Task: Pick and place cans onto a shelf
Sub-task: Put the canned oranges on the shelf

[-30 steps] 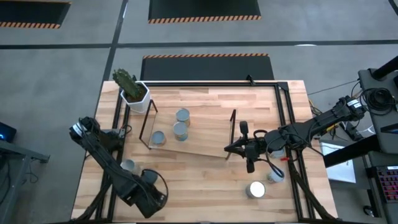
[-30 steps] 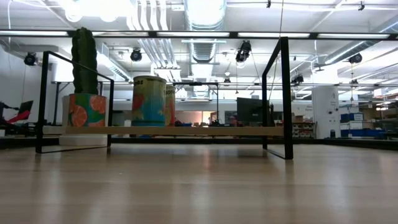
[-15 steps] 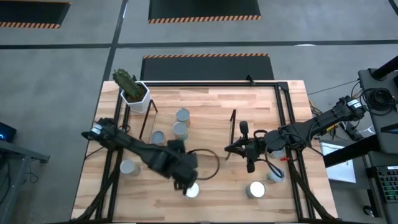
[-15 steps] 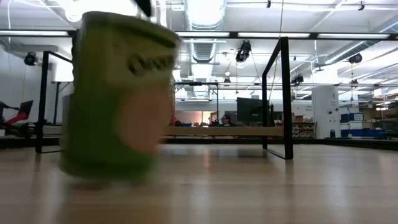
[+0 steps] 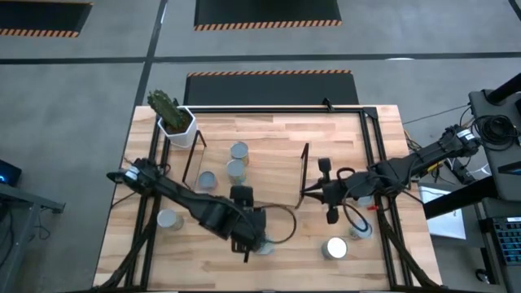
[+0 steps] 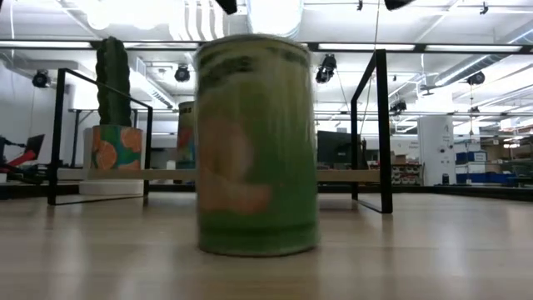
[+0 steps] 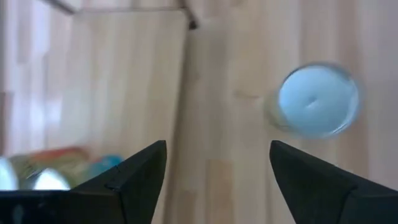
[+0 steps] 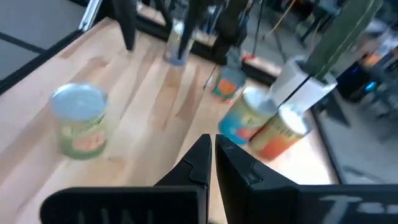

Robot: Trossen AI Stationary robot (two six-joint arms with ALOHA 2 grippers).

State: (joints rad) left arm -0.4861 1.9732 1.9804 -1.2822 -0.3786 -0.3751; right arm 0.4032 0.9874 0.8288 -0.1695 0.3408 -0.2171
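Observation:
The shelf point(image 5: 269, 175), a light-wood board with black wire ends, stands on the far middle of the table and carries three cans point(image 5: 235, 169). A green-labelled can point(image 6: 258, 142) stands upright on its base near the table's near edge, at the middle point(image 5: 264, 247). My left gripper point(image 5: 249, 236) is open just beside and above this can. In the left wrist view point(image 7: 217, 155) nothing lies between the fingers, and the can point(image 7: 317, 106) shows outside one finger. My right gripper point(image 5: 305, 194) is shut and empty point(image 8: 212, 146) at the shelf's right end.
A white pot with a cactus point(image 5: 175, 118) stands at the far left corner. One can point(image 5: 168, 218) stands at the near left, and two cans point(image 5: 334, 248) point(image 5: 361, 229) at the near right. Black rails run along the table's left and right edges.
My left arm has swung from the table's near left corner toward its right, to the near middle. The green can, unseen in the low view a second ago, came in blurred from the left and now stands at the middle.

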